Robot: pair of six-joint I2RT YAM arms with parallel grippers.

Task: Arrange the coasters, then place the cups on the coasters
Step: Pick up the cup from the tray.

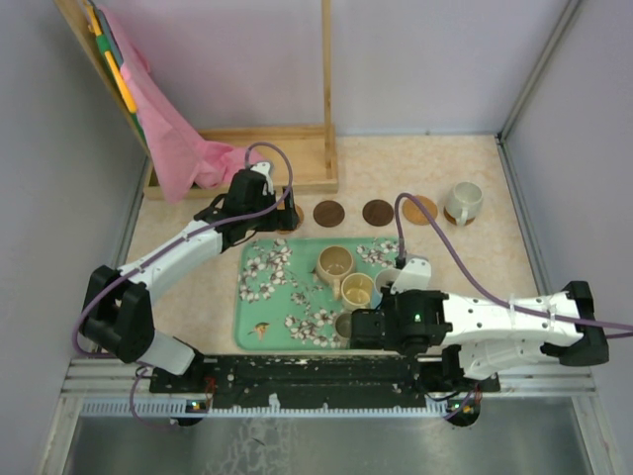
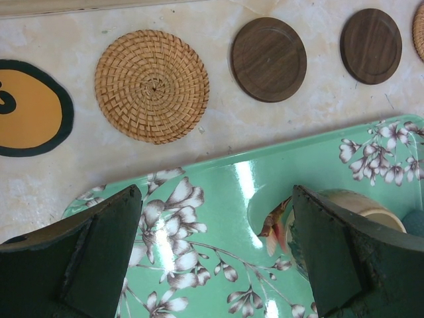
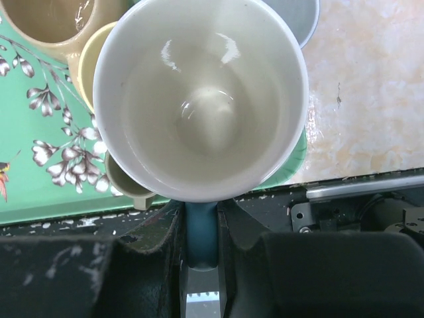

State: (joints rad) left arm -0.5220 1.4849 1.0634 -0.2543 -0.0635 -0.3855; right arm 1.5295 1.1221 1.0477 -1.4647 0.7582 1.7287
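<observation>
Right gripper (image 3: pixel 201 215) above the near right corner of the green floral tray (image 1: pixel 272 322), its fingers (image 3: pixel 159 228) pressed onto the blue handle of a blue-handled cup (image 3: pixel 199 99), which hangs mouth-up over the tray edge. Crowding beneath and beside the held cup, all on the tray: a tan cup (image 1: pixel 334 262), a yellow cup (image 1: pixel 356 289), a grey cup (image 3: pixel 298 16) and a small olive cup (image 3: pixel 126 185). Left gripper (image 2: pixel 215 192) over the far edge of the tray, fingers (image 2: pixel 112 245) spread wide and gripping nothing. On the table (image 1: pixel 198 297) beyond the tray lies a row of discs: a yellow dark-rimmed disc (image 2: pixel 26 109), a woven coaster (image 2: pixel 152 86), a dark brown coaster (image 1: pixel 328 213), a second dark brown coaster (image 1: pixel 378 212) and an orange-tan coaster (image 1: pixel 419 210); a white cup (image 1: pixel 463 203) stands on a further disc at the right end of the row. A wooden frame (image 1: pixel 297 158) draped with a pink cloth (image 1: pixel 173 134) stands behind the row. In the top view the left gripper covers most of the woven coaster and the yellow disc, and the right gripper conceals the held cup. In the right wrist view the held cup hides most of the yellow and olive cups; the tan and grey cups are cut by the frame. In the left wrist view the right-hand finger masks much of the tan cup.
</observation>
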